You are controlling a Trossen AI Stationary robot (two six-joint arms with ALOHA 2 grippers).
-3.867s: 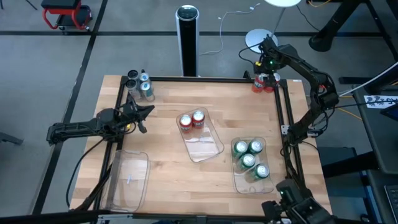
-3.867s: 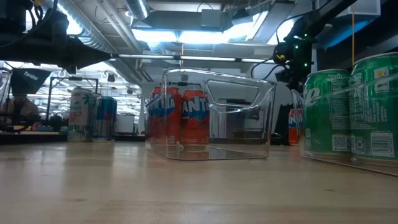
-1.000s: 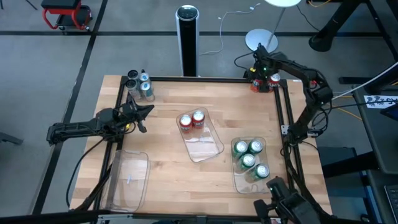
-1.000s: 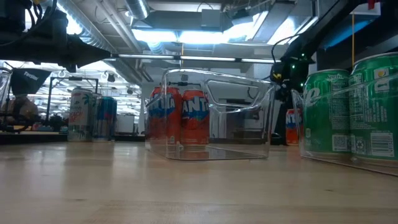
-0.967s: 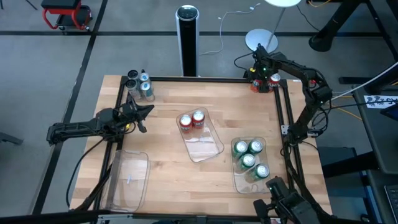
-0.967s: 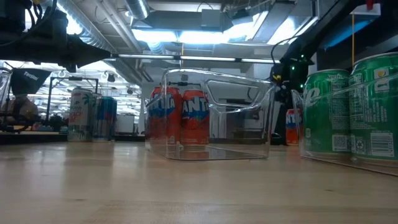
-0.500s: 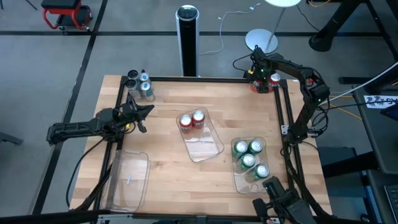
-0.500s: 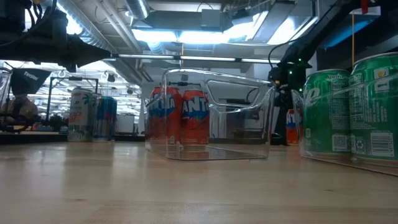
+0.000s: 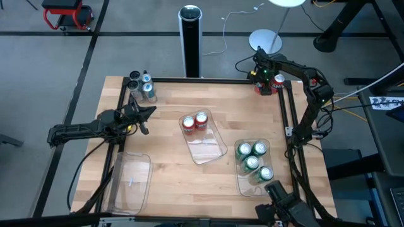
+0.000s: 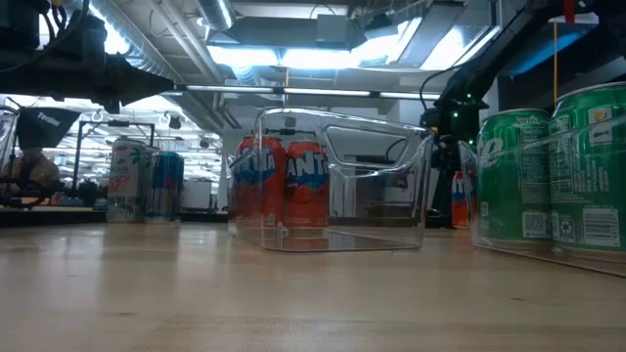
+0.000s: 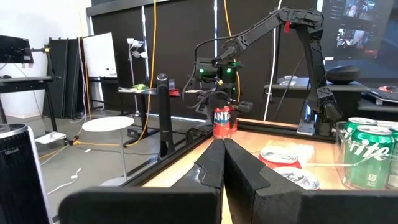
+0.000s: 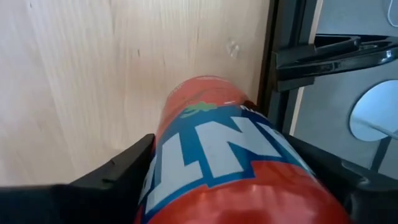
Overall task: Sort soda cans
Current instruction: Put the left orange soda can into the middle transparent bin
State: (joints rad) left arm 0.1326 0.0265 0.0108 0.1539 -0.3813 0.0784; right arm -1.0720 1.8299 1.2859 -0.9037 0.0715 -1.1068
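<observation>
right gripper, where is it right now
In the high view the right gripper is at the table's far right corner, its fingers around a red can beside another red can.

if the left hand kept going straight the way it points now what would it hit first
Judging by its wrist view, the shut left hand points across the table at the red can under the right hand at the far corner. Depth is unclear; the tray's red cans sit just beside that line.

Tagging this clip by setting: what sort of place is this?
Likely a robotics lab: two arms at a framed wooden table, ceiling ducts and strip lights overhead, a whiteboard and cabled stands behind.
</observation>
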